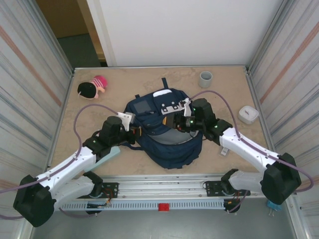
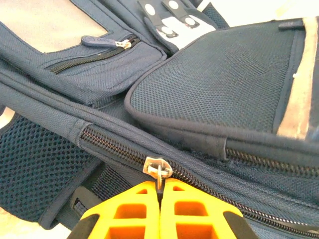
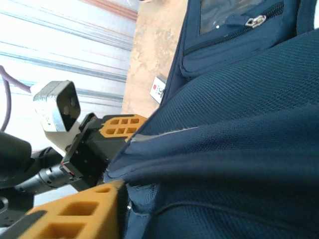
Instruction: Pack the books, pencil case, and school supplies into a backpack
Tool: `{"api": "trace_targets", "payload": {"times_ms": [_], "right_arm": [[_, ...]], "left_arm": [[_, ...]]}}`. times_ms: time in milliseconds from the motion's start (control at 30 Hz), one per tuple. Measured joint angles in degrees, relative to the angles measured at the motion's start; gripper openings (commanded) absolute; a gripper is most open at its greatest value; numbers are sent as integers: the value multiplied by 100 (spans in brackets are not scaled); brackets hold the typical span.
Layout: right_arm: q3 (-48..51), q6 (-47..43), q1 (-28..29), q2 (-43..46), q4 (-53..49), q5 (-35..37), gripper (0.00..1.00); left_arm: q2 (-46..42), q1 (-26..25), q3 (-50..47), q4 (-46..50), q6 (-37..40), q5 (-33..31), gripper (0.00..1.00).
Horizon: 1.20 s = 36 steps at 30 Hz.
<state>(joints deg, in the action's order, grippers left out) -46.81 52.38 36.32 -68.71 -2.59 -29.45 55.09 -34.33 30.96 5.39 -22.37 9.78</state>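
Left pincer (image 2: 159, 196): 2 orange moulded fingers with open rectangular cells, pressed together and clamped on the small metal zipper pull (image 2: 158, 170) of the backpack (image 1: 169, 149). The pull belongs to a dark coil zip that runs diagonally across the bag's side. Left to right on the bench (image 1: 224, 94), a mottled beige, stone-like slab: a rounded black-and-pink item (image 1: 92, 88) at the far left corner, well apart from the bag; the pencil case (image 1: 107, 156), flat and pale mint, at the near left, partly under the left arm; the backpack in the middle, lying flat, of coarse navy weave with an open-holed mesh section (image 2: 40, 164), a pale reflective stripe (image 2: 294, 99), white patches (image 2: 172, 22) with round pale studs on dark tabs, and a square front pocket (image 1: 142, 106) with a pale window. 1 small white piece (image 3: 158, 89) with red print, too small to read, lies on the bench just beside the bag's edge. Right pincer (image 1: 175, 121) sits over the upper middle of the backpack; the right wrist view shows 1 orange finger (image 3: 75, 214) against a fold of navy fabric, the other hidden, so whether it is wide, narrow or holding cloth cannot be told. Further right stand a grey cylindrical cup (image 1: 206, 78) near the far edge and a rounded white box (image 1: 248, 114) near the right wall, both apart from the bag.
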Motion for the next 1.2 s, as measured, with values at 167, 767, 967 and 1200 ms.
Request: {"api": "trace_targets", "payload": {"times_ms": [167, 767, 967, 1200], "right_arm": [[-118, -109, 15, -4, -177, 66, 11], [-275, -153, 332, -144, 210, 848, 6], [-852, -140, 619, -1285, 640, 1178, 6], [-1497, -103, 715, -2168, 984, 1458, 27]], "left_arm": [[15, 299, -17, 87, -15, -155, 0], [922, 1558, 442, -155, -94, 223, 70], [-7, 1519, 442, 160, -234, 61, 75], [-374, 1519, 372, 516, -372, -146, 77]]}}
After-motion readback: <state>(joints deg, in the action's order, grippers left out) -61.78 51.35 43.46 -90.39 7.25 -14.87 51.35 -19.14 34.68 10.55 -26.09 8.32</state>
